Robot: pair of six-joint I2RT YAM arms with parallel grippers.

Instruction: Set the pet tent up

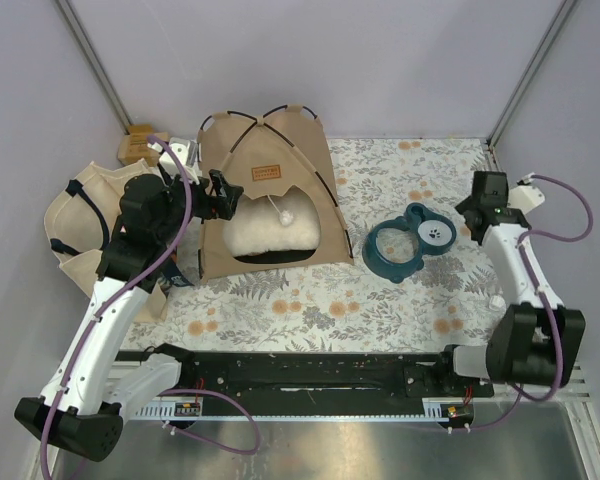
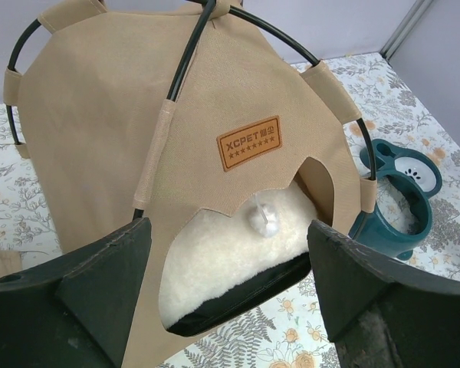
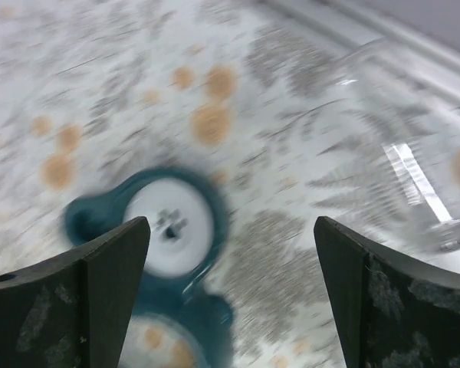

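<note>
The tan pet tent [image 1: 270, 170] stands upright at the back centre on the floral cloth, its dark poles crossing at the top. It carries a brown label patch [image 2: 249, 142] and a white pompom [image 2: 261, 218] hanging over the doorway. A cream fluffy pillow [image 1: 272, 232] lies inside. My left gripper [image 1: 230, 197] is open and empty, just left of the tent's front, apart from it; the tent also fills the left wrist view [image 2: 138, 123]. My right gripper [image 1: 472, 208] is open and empty, at the right, above the cloth beside the teal bowl.
A teal double pet bowl [image 1: 410, 240] sits right of the tent; it also shows in the right wrist view [image 3: 161, 230] and the left wrist view [image 2: 399, 199]. A beige tote bag [image 1: 85, 225] lies at the left. A small brown item [image 1: 137, 145] sits at the back left.
</note>
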